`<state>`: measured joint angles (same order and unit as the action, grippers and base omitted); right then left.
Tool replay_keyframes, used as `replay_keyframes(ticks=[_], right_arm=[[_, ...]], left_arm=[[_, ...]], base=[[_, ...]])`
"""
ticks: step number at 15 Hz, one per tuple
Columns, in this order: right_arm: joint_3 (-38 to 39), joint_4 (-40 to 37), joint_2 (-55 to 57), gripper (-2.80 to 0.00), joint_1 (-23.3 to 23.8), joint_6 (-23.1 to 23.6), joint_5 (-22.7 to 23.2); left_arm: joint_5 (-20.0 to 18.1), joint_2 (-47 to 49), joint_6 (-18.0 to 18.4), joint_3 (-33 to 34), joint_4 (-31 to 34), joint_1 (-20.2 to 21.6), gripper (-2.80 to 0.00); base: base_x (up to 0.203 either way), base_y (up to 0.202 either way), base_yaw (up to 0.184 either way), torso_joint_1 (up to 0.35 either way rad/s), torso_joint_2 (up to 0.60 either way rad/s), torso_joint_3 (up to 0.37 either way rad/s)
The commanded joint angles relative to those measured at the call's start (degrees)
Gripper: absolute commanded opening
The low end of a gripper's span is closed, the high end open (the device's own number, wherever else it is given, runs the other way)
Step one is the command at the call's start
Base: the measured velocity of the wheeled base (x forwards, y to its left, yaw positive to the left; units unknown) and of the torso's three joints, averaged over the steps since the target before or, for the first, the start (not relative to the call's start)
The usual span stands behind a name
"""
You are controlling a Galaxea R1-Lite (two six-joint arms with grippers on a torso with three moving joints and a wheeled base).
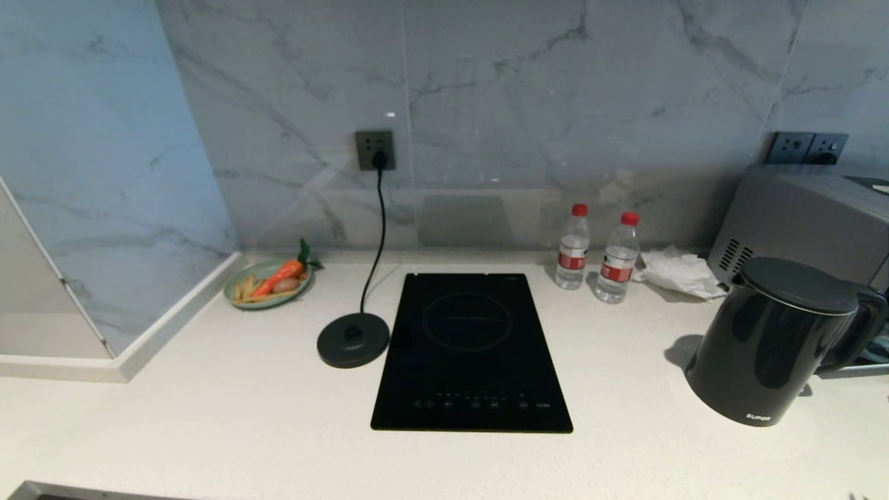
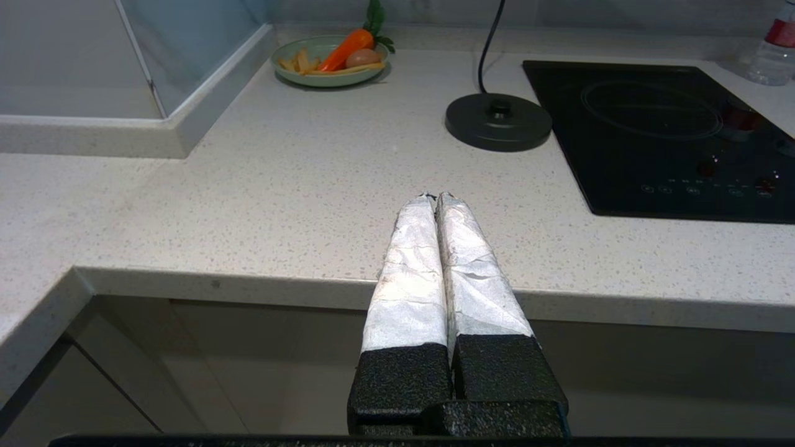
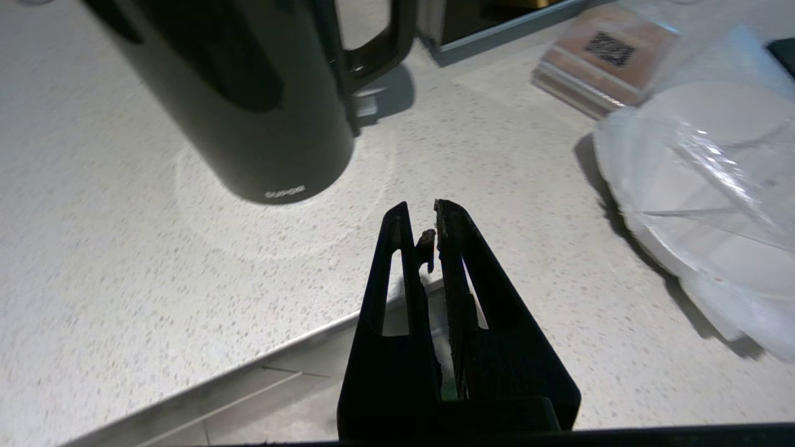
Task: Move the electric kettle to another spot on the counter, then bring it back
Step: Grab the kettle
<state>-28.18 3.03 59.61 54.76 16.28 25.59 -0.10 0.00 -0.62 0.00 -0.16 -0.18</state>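
Fingers, right gripper (image 3: 421, 217): pressed nearly together, holding nothing, hanging over the counter's front edge just short of the kettle.
Fingers, left gripper (image 2: 436, 197): foil-wrapped, pressed together, empty, parked over the front edge in the lower middle of its wrist view.
Kettle (image 1: 778, 340): upright on the counter (image 1: 208, 403) at the far right of the head view, well apart from its base (image 1: 353, 339), which sits left of the cooktop (image 1: 472, 351).
Handle (image 1: 865, 326): loop faces the right edge of the head view, away from the cooktop; in the right wrist view it shows at the upper middle.
Step in hand, as I judge it: the kettle looks to be still at its starting spot, so both the move away and the return remain; the right gripper must first take the handle.
Doing it well: spread the fingers before closing in, come around to the handle side, pass one finger through the loop and clamp the upright bar high, near the lid.
Carry: lift straight up and keep it level.
Set-down: centre it over a clear spot on the counter and lower squarely.
Watch for: plastic-wrapped plates (image 3: 702, 180) lying near the right gripper, and the bottles (image 1: 596, 253) at the upper middle right of the head view.
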Motion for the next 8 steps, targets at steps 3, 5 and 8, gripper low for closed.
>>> replay_keyframes(ticks=[3,5,8], right_arm=[[2.6,5.3,9.07,-2.8,5.53,4.6,9.26],[2.49,11.15,14.37,-2.8,7.34,6.93,12.19],[0.41,14.55,17.2,-2.8,9.22,10.97,14.32]], left_arm=[[0.01,0.0,0.01,0.18,-0.02,0.01,-2.8],[0.01,0.0,0.01,0.18,-0.02,0.01,-2.8],[0.01,0.0,-0.08,0.18,-0.02,0.01,-2.8]], base=[[0.0,0.0,0.0,0.0,0.0,0.0],[0.0,0.0,0.0,0.0,0.0,0.0],[0.0,0.0,0.0,0.0,0.0,0.0]])
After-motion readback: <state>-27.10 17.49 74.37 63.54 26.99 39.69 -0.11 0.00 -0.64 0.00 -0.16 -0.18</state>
